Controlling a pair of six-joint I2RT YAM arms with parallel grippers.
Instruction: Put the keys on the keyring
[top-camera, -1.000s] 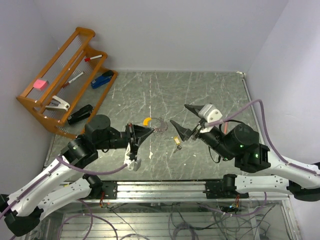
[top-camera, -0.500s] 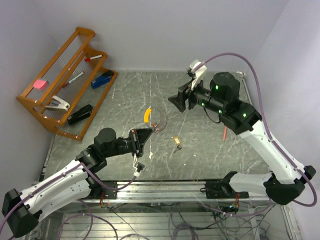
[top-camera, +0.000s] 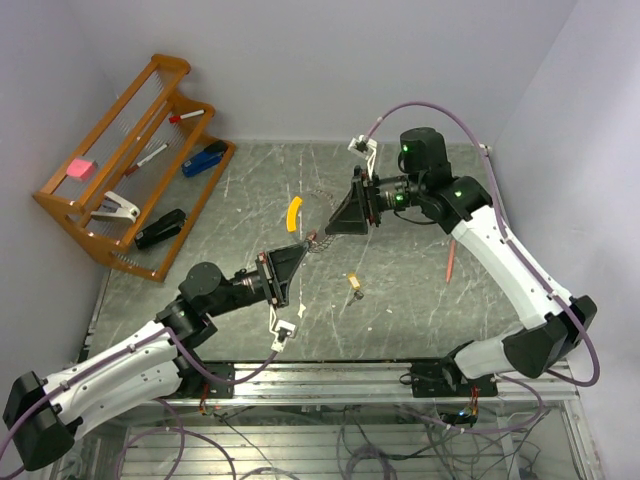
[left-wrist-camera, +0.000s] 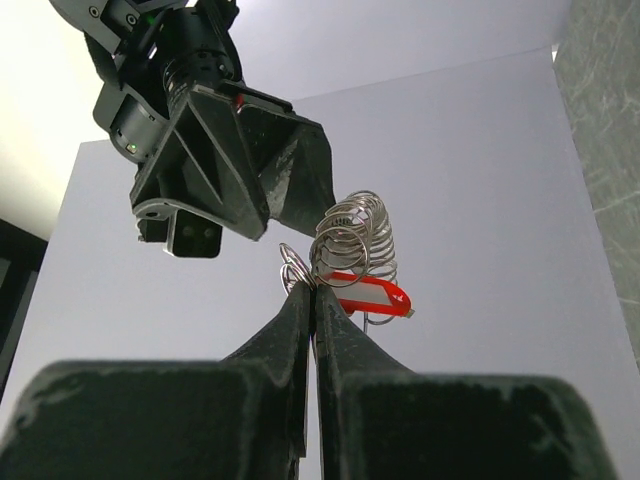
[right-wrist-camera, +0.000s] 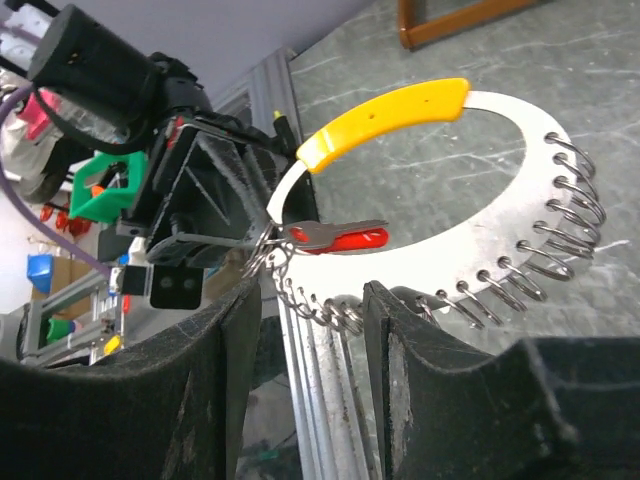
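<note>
Silvery and lifted above the table (top-camera: 420, 300), the keyring (right-wrist-camera: 525, 180) is clamped at its edge by the left gripper (top-camera: 300, 252), whose fingers (left-wrist-camera: 300, 330) are pressed together on the thin wire. In the top view the ring appears as an open oval, and its yellow tag (top-camera: 292, 214) stretches from the grip toward 12 o'clock. The red-headed key (right-wrist-camera: 335, 238) hangs from the ring just beside the grip. In the right wrist view its long axis is nearly level, with the red head and the metal blade both pointing to 3 o'clock. The right gripper (top-camera: 338, 225) is at 2 o'clock from the ring. Its fingers (right-wrist-camera: 225, 380) are apart, with the beaded lower arc between them; I cannot tell if they touch it. The brass key (top-camera: 353, 283) lies on the table at 5 o'clock from the ring, its long axis running about 11 to 5 o'clock.
</note>
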